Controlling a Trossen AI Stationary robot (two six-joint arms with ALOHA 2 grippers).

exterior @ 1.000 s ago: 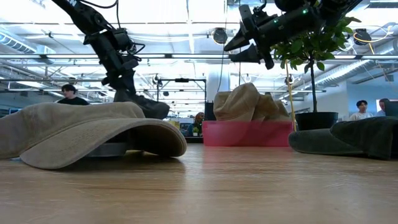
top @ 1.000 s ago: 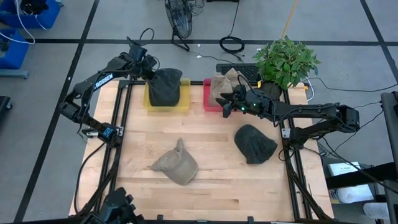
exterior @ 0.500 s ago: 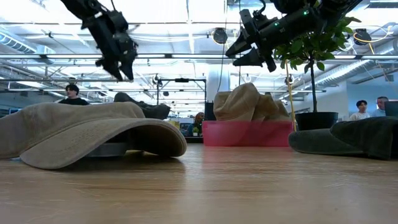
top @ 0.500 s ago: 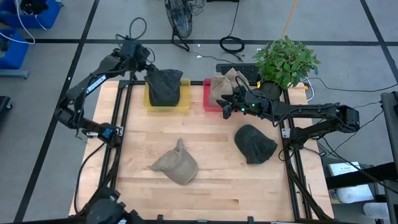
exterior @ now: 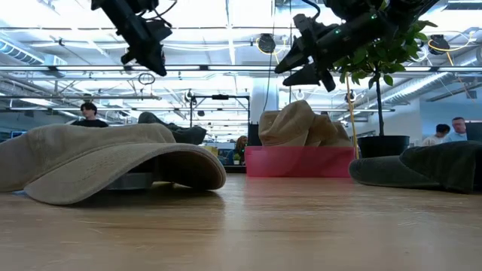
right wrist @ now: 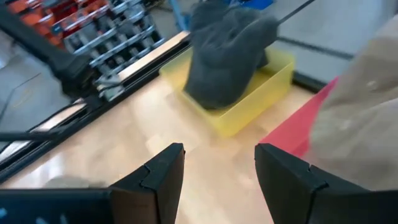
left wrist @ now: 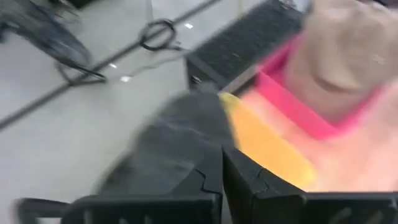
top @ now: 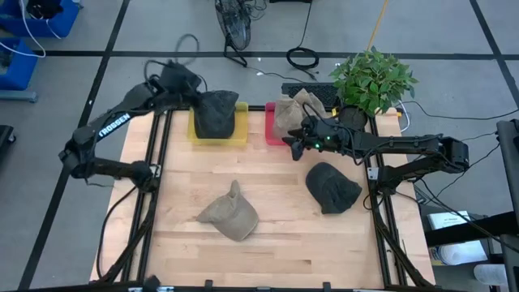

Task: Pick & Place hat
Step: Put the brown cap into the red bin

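Since a second ago the left claw (top: pixel 180 79) has been lifting away from the dark hat in the yellow bin (top: pixel 217 128) and moving back past the desk's far-left corner; its fingers, spread then, are now pressed together and holding nothing.

Near the front of the desk (top: pixel 268 235) a tan hat (top: pixel 229 215) is lying with its brim toward the middle. To the right and a little farther back, a dark grey hat (top: pixel 333 187) is resting flat on the wood. Above the space beyond it the right claw (top: pixel 297 148) is hovering with its fingers spread and empty, just in front of the pink bin (top: pixel 274 134). A second tan hat (top: pixel 290 113) is sitting in that bin. Beside it, the yellow bin is keeping the other dark hat (top: pixel 214 112). Behind the right corner a potted plant (top: pixel 371 79) is standing.
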